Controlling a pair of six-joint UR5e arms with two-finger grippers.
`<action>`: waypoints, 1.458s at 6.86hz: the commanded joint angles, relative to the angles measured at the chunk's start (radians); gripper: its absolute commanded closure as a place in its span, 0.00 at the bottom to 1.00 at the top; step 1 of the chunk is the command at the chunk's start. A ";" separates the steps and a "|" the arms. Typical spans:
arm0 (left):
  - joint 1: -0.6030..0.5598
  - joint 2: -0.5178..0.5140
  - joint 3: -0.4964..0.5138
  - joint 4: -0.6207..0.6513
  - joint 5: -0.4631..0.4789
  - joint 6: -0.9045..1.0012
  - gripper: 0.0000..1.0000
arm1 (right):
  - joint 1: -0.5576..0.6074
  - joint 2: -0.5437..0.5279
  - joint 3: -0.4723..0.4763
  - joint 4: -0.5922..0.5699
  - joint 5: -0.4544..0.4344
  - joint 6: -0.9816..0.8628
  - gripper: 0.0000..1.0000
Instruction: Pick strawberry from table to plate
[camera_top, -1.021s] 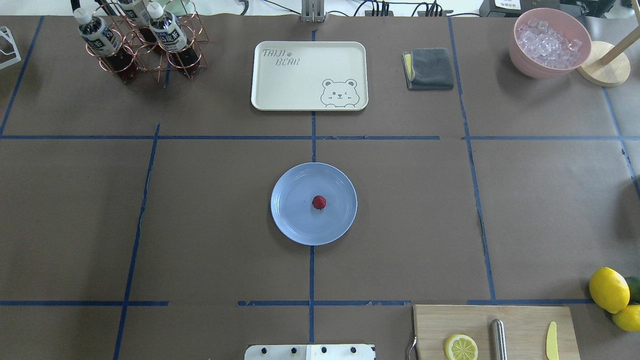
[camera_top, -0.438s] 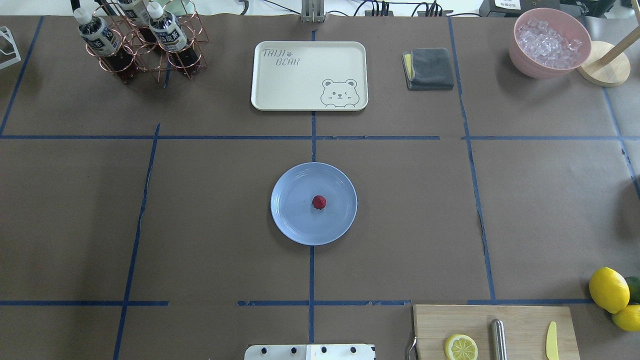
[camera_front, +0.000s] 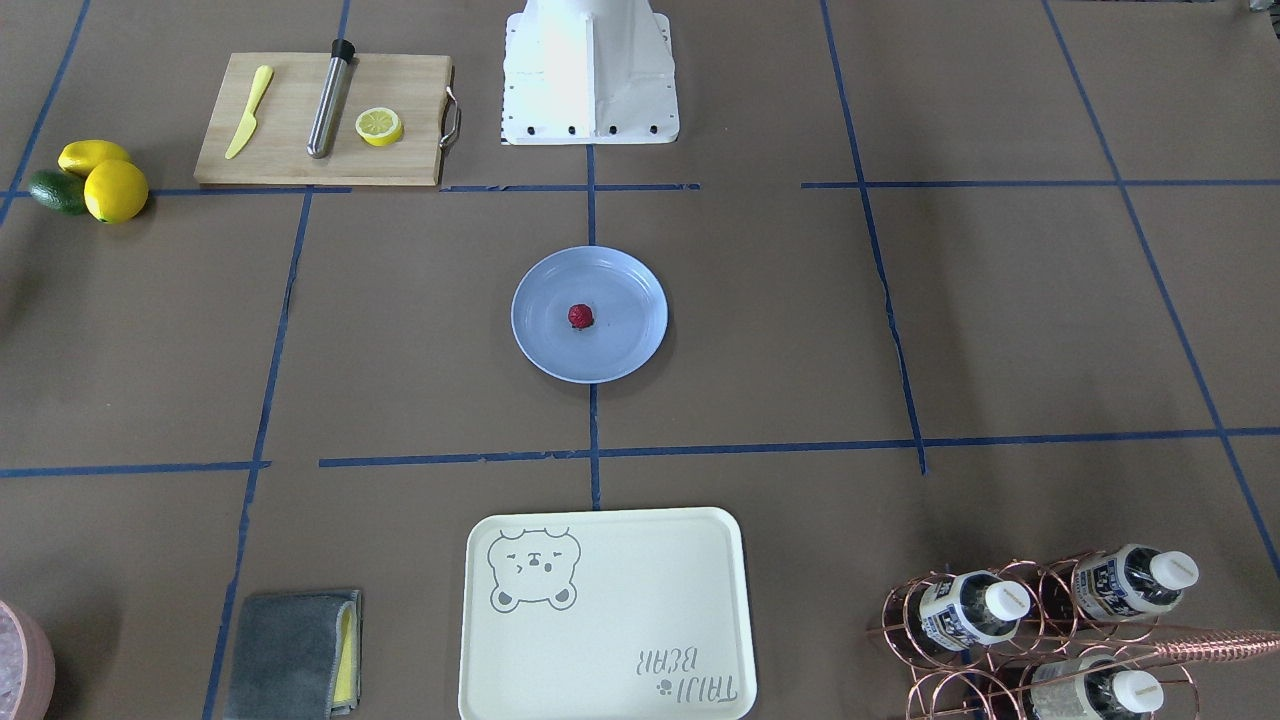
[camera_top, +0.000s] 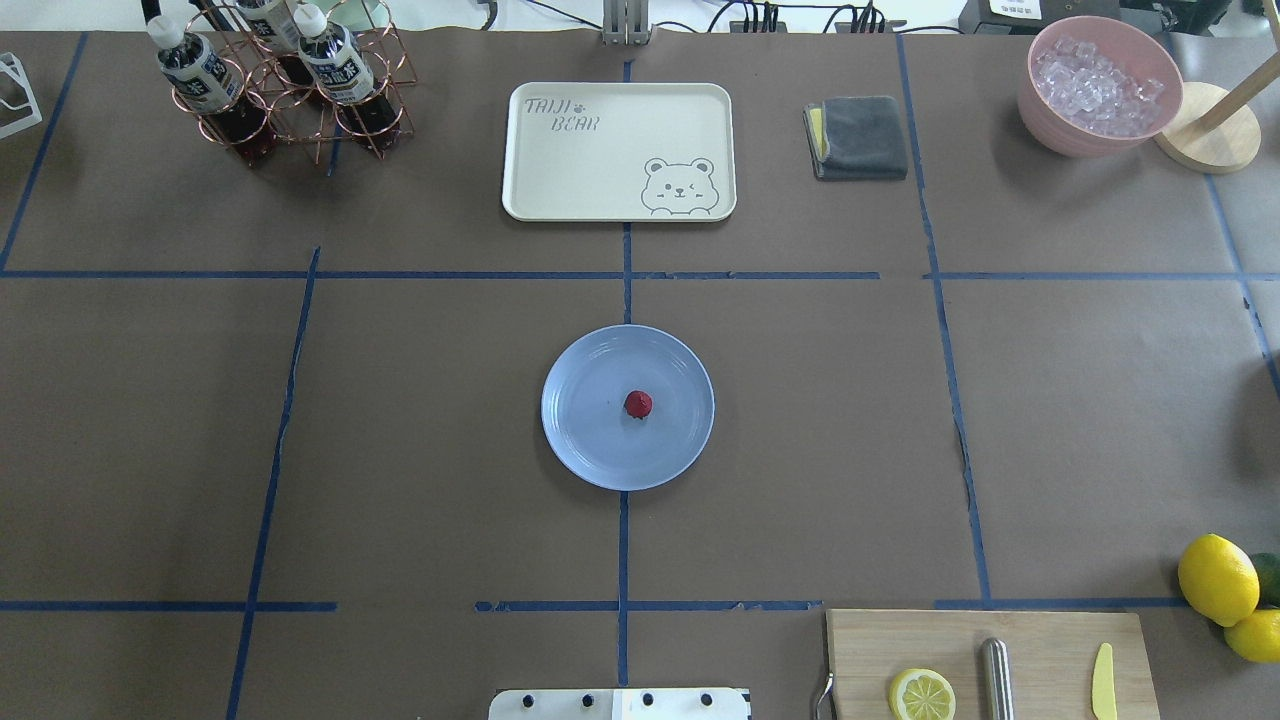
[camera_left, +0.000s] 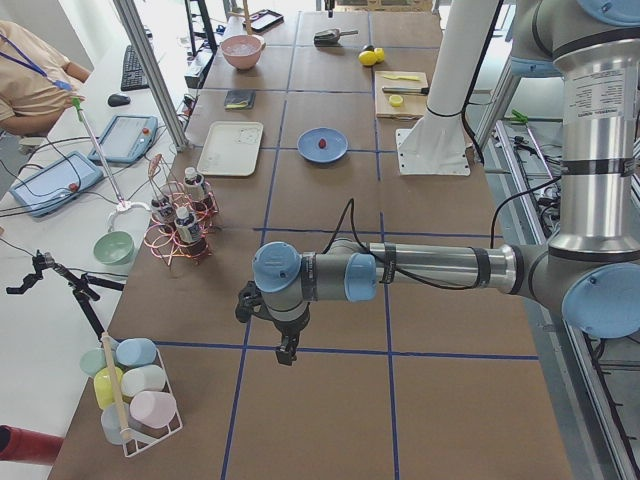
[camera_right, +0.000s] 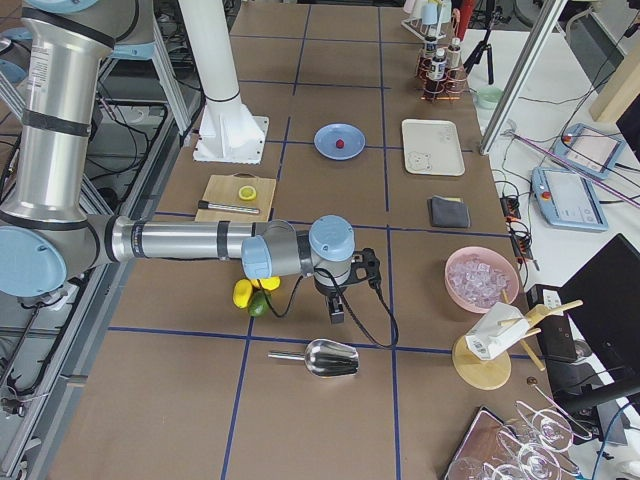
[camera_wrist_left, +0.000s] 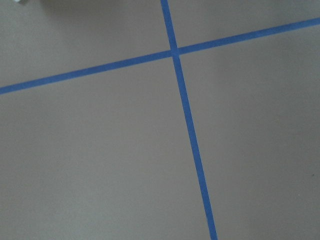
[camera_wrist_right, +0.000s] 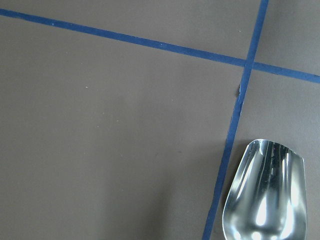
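**No change on the table vs a sec ago: berry on plate, arms out wide**

Nothing on the table has shifted vs the overhead shots from a sec ago. The strawberry (camera_top: 638, 404) lies at the same spot, near the centre of the plate (camera_top: 585, 445) and resting on its floor. The plate sits mid table (camera_top: 400, 420), on the blue tape centre line.

The left gripper (camera_left: 287, 352) hangs well above bare paper at the table's left end, well apart from the plate. It shows only in the side cam, so can't tell if the jaws are apart or closed. Its wrist cam gives tape and paper only, no fingers. Same story for the right gripper (camera_right: 337, 314) at the opposite end, well up beside a metal scoop (camera_wrist_right: 265, 195): state can't be told.

Judgement: placing looks done, and what's left is retreat or hold. To do that well, keep both arms away from the plate. Any move home should prob. go up first, then in, so no wrist or cable sweeps the plate or nudges the scoop.

Containers:
- The pink bowl (camera_top: 1040, 115) holds ice cubes (camera_top: 1100, 80), heaped to approx. rim level.
- The copper wire rack (camera_front: 1215, 641) holds bottles (camera_front: 965, 608) w/ white caps.
- The cream tray (camera_top: 600, 190) w/ a bear drawing lies beyond the plate.
- The cutting board (camera_top: 870, 640) bears a lemon half (camera_top: 922, 695), a metal rod and a yellow knife.
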 joint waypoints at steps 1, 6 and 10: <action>-0.015 0.016 -0.001 0.029 -0.009 0.030 0.00 | 0.010 0.032 0.033 -0.098 -0.004 -0.008 0.00; -0.018 0.013 -0.021 0.024 -0.009 -0.036 0.00 | -0.001 0.031 0.044 -0.101 -0.021 -0.038 0.00; -0.021 0.013 -0.032 0.024 -0.010 -0.039 0.00 | 0.017 0.029 0.044 -0.141 -0.024 -0.037 0.00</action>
